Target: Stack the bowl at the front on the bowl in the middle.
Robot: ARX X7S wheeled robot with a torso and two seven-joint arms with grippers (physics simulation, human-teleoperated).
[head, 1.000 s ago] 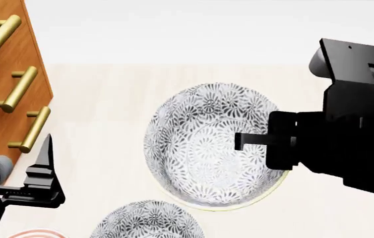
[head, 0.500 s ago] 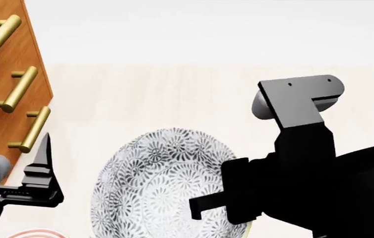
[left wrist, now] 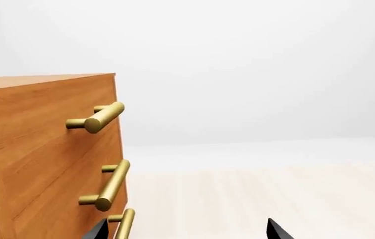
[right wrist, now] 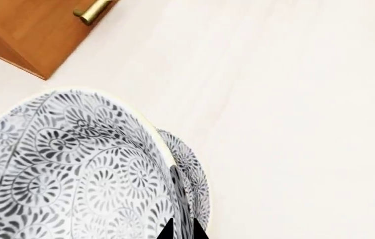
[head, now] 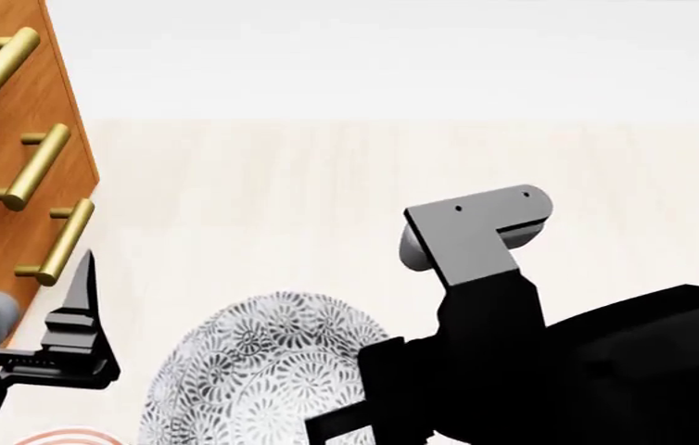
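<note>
No readable writing anywhere. At 6 o'clock in head view, patterned bowl [head: 263, 375] pinched at its rim by right gripper [right wrist: 179, 230], jaws closed on either side of the wall. A second patterned rim [right wrist: 191, 169] just beyond. At 9 o'clock, left gripper [head: 71, 343] spread, holding nothing. At 10 o'clock, wooden drawer cabinet [head: 9, 139] with brass handles [head: 41, 165].

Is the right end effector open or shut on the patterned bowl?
Shut on the bowl: the right end effector pinches its rim, one finger on each side.
</note>
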